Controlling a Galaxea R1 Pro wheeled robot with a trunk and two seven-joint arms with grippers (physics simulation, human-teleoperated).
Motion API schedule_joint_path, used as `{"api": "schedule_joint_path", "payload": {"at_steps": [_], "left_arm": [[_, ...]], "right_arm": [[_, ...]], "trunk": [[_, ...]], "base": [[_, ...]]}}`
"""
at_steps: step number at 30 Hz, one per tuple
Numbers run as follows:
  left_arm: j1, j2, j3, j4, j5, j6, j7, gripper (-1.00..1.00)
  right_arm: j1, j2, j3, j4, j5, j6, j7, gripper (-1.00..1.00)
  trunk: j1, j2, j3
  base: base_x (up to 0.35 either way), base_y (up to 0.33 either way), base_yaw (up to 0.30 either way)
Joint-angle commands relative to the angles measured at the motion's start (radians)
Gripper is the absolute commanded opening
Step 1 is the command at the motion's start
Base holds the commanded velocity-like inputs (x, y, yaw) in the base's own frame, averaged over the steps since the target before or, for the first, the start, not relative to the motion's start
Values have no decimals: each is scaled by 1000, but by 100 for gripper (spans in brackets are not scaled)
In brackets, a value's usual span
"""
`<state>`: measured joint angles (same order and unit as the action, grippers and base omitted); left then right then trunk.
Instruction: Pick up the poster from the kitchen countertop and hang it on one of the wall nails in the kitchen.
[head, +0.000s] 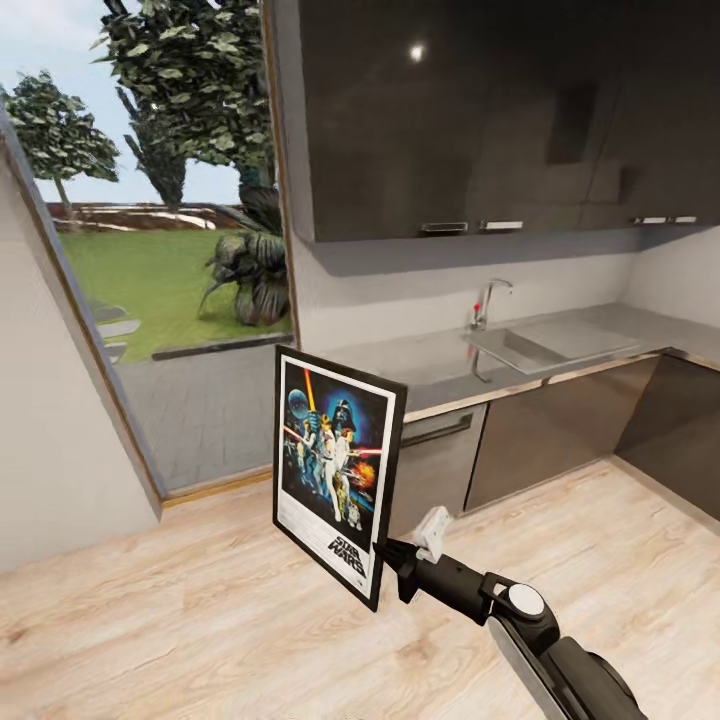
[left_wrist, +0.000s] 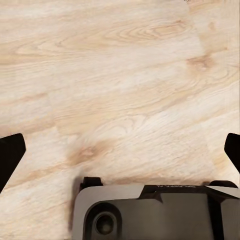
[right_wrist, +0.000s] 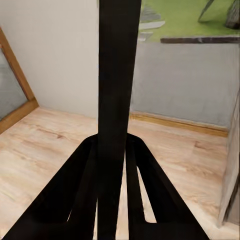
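Your head view looks forward and down across the wood floor (head: 200, 620) toward the countertop (head: 560, 350) and the glass door (head: 170, 250). Your left wrist camera faces straight down, close over the same floor (left_wrist: 120, 90). Your right wrist camera sights along the poster (right_wrist: 117, 100) edge-on, toward that door (right_wrist: 190, 75) and floor.

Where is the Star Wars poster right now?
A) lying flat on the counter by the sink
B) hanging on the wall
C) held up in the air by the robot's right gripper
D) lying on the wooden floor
C: the poster stands upright above the wooden floor, pinched at its side edge by the right gripper, away from the kitchen countertop.
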<state>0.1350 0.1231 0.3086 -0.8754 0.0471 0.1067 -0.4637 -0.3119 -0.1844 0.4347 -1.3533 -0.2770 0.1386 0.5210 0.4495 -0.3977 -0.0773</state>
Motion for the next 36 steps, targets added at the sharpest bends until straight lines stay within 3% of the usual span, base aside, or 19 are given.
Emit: {"api": "schedule_joint_path", "payload": {"at_steps": [1, 30, 36], "left_arm": [[0, 0, 2, -2, 5, 10, -5, 100], [-1, -1, 1, -17, 8, 25, -4, 100], [-50, 0, 1, -93, 9, 176, -10, 100]], "right_arm": [[-1, 0, 1, -1, -13, 10, 2, -100], [-1, 2, 3, 0, -13, 11, 2, -100], [-1, 21, 3, 7, -12, 12, 1, -100]], "trunk": [[0, -2, -2], [0, -2, -2], [0, -2, -2]], "base": [[-142, 236, 287], [-119, 270, 288], [135, 302, 288]]}}
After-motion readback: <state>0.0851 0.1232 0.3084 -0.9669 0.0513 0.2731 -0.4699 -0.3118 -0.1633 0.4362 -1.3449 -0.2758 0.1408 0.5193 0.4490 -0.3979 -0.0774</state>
